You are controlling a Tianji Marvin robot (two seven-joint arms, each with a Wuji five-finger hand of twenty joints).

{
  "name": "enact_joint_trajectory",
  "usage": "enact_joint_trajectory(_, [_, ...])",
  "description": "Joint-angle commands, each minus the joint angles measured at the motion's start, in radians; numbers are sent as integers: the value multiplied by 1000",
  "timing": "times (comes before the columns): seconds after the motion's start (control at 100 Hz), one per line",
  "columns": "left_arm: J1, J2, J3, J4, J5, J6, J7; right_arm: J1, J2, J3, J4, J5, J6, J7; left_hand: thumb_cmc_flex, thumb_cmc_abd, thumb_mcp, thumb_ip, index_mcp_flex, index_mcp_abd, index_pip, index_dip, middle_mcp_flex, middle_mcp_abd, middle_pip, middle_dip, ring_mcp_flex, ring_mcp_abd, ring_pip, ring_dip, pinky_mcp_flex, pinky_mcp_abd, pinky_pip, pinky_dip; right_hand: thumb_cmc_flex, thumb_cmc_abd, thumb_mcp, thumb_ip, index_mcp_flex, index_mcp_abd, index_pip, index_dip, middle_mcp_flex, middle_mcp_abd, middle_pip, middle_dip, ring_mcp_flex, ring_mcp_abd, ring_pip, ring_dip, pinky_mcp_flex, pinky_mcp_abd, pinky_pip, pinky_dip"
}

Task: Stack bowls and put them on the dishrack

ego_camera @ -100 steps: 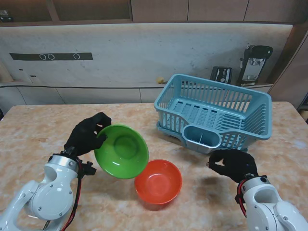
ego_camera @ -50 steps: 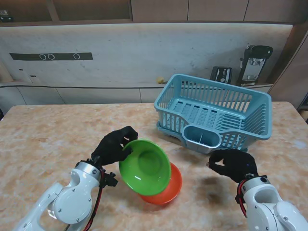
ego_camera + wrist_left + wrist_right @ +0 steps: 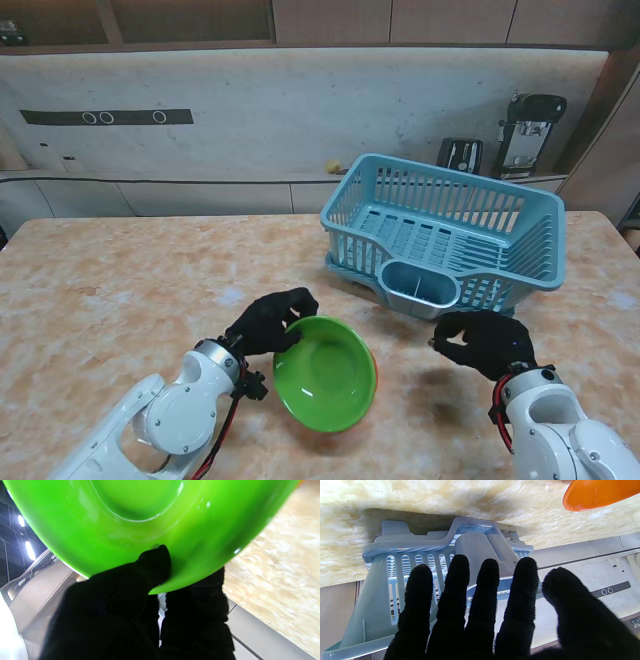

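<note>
Green bowl (image 3: 327,373) sits over the orange bowl (image 3: 374,368), which shows only as a thin sliver at its right edge; both near the middle of the marbled table (image 3: 90,290), close to me. My left hand (image 3: 270,320) grips the green bowl by its left rim: in the left wrist view, thumb (image 3: 155,560) pressed inside the rim, other fingers (image 3: 202,597) behind the outer wall. Whether the green bowl rests fully in the orange one, cannot tell. My right hand (image 3: 487,342) holds nothing, fingers (image 3: 455,585) partly curled toward the thumb, hovering near the blue dishrack (image 3: 445,235). Dishrack stands on the table to the right, farther from me, well apart from the bowls. Orange rim (image 3: 597,493) visible in the right wrist view.
</note>
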Motion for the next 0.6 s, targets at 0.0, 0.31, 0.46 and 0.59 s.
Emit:
enact_joint_trajectory(0.0, [-18,-3,11,6,-2,7,-22,-11,-6,-1,-6,-3,-1,14,135,63,149,21,70,-53,143,23,14,-6,-16,9,10,21,0,19,120,-178,112,95,-12,26,-9,14,13,-17,12,5,13,-8,5,10,3,-12,-10,6,-12,2,-7,-7])
enact_joint_trajectory(0.31, [-93,1,54,61,-18,41,-69,-11,-6,-1,-6,-3,-1,14,142,78,130,17,65,-43,119,2,3,7,-31,-4,-2,27,-3,11,118,-175,108,91,-12,27,-8,14,12,-19,12,5,13,-9,5,10,4,-13,-10,7,-11,3,-7,-7])
enact_joint_trajectory(0.46, [-114,1,67,85,-25,54,-78,-10,-7,-2,-5,-3,0,11,144,80,126,16,65,-43,118,-2,1,8,-32,-7,-4,28,-2,10,118,-174,108,91,-12,27,-9,14,11,-17,12,5,13,-8,5,10,3,-12,-10,7,-12,2,-7,-7])
enact_joint_trajectory(0.59, [-125,2,74,97,-21,60,-85,-9,-7,0,-2,-1,-4,9,145,85,118,15,66,-37,101,-16,-5,15,-41,-16,-8,29,-3,5,114,-171,105,90,-12,27,-9,14,12,-17,12,5,13,-9,5,10,4,-12,-10,7,-12,2,-8,-7])
